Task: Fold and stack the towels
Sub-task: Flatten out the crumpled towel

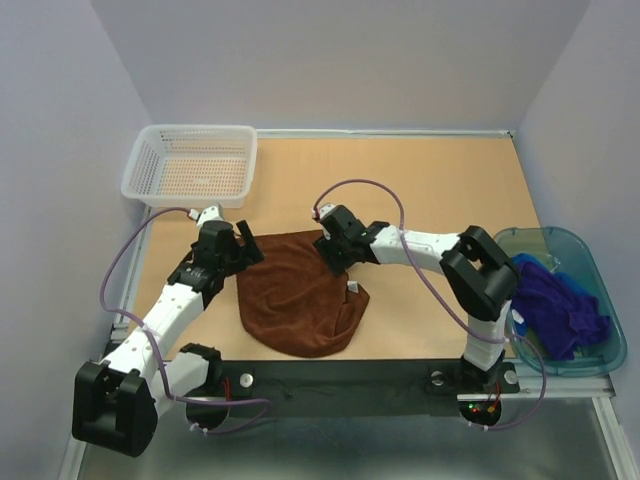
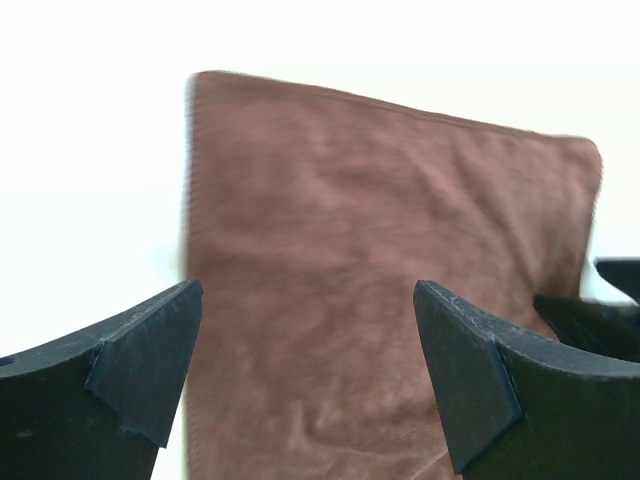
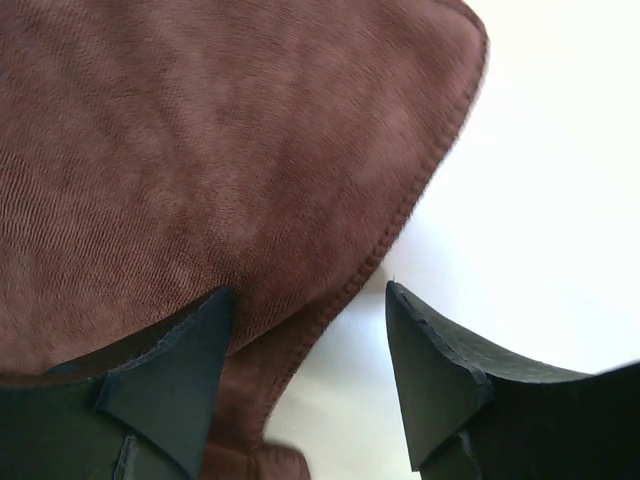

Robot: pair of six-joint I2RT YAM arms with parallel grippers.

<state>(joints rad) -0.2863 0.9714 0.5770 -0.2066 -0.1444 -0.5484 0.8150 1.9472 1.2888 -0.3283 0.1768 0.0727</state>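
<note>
The rust-brown towel (image 1: 300, 295) lies spread out on the table between the two arms, also filling the left wrist view (image 2: 380, 260) and the right wrist view (image 3: 220, 150). My left gripper (image 1: 248, 250) hovers open at its far left corner, jaws wide over the cloth (image 2: 308, 360) and gripping nothing. My right gripper (image 1: 333, 262) is open at the towel's far right edge (image 3: 310, 370): one finger (image 3: 170, 390) is over the cloth, the other over bare table, with the hem between them but not pinched. The dark purple towel (image 1: 562, 308) and the blue towel (image 1: 530, 265) lie bunched in a bin.
A translucent blue bin (image 1: 545, 236) sits at the right table edge beside the right arm. A white mesh basket (image 1: 195, 128) stands at the far left corner. Grey walls close in the table on three sides.
</note>
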